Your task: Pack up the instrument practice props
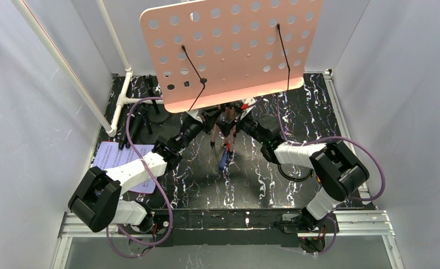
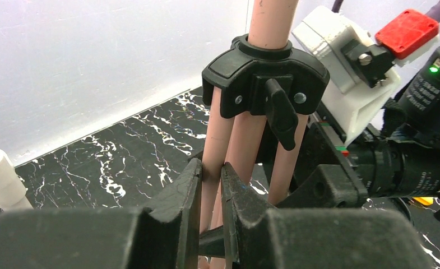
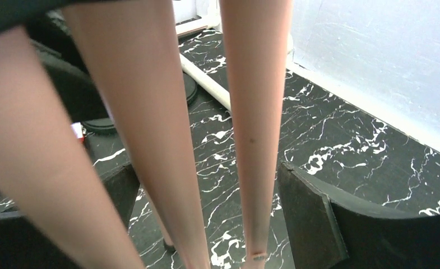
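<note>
L claw [image 2: 212,168] clenched on pink rack leg [image 2: 217,129]; R claw [image 3: 206,174] released, jaws wide w/ rack legs [image 3: 256,112] between.

Pink hole-punched sheet-music rack [image 1: 228,50] upright near middle of worktop, plate tilted. Pink tripod legs [image 3: 251,140] converge under black collar [image 2: 265,84]. Lavender printed music sheet [image 1: 114,156] flat by left edge.

Pink hole-punched rack [image 1: 240,89]; black tabletop [image 1: 318,112] veined white; white pipe frame [image 1: 120,103]; black collar [image 2: 245,78]
</note>
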Controlling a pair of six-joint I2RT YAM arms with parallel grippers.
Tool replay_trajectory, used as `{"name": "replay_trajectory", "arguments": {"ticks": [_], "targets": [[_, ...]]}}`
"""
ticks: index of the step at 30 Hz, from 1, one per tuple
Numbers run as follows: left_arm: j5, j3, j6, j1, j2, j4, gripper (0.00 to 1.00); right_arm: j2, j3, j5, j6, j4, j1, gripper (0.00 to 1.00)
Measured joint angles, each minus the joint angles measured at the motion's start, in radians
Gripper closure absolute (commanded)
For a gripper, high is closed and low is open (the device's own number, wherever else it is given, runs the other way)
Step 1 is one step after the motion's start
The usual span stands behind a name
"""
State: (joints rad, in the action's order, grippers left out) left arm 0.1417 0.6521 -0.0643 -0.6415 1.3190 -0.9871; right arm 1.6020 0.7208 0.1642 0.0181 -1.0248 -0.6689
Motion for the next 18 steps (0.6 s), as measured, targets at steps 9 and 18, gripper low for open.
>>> {"name": "replay_trajectory", "arguments": {"ticks": [9, 18], "targets": [[0.001, 0.0, -0.003, 0.0, 0.0, 0.001, 0.9, 0.043, 0.054, 0.044, -0.033, -0.022, 0.0, 0.19], [0.008, -0.007, -0.011, 0.006, -0.05, 0.093, 0.5, 0.069, 0.104, 0.085, -0.061, 0.014, 0.01, 0.46]]}}
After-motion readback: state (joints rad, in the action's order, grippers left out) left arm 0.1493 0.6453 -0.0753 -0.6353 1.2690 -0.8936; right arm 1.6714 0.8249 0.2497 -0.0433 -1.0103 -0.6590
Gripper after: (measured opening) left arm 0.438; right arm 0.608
